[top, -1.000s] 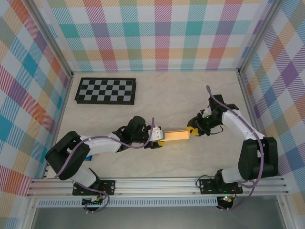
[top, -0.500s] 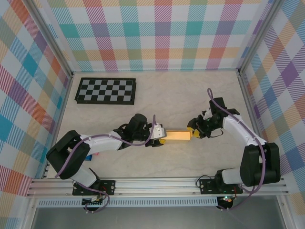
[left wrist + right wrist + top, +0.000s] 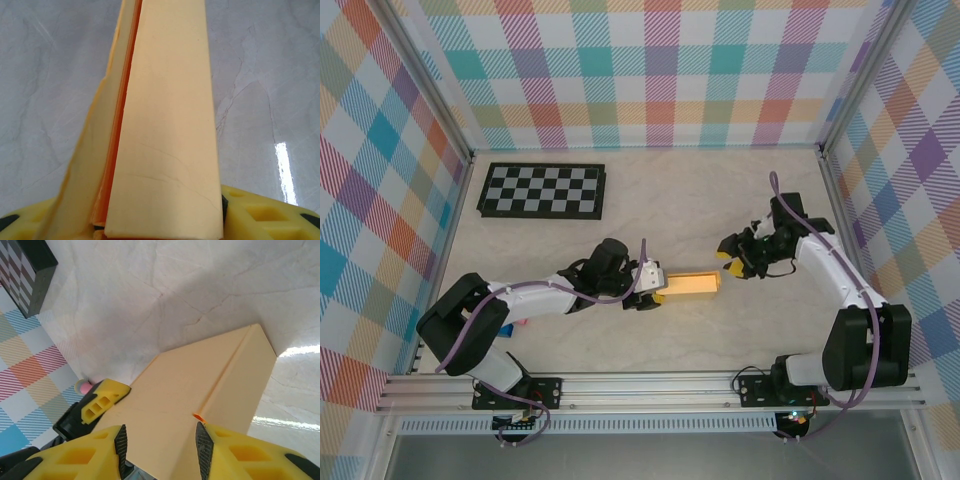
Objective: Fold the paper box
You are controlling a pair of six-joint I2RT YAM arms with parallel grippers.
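**Paper box held at 1 end, free end toward the right arm**

Top view: the paper box [image 3: 691,284] lies mid-table [image 3: 680,200], long axis left to right. The left gripper [image 3: 656,286] clamps its left end. The right gripper [image 3: 728,259] hovers just past the right end and slightly behind it, clear of the card. Left wrist view: the box [image 3: 170,125] runs straight away from the camera between 2 fingers [image 3: 260,215] pressed to its sides, and a flap gapes along its left edge. Right wrist view: the 2 fingers [image 3: 85,460] stand spread on nothing, with the card [image 3: 200,390] showing beyond the gap. The right arm is nearer the free end, so the next approach probably runs in along the long axis.
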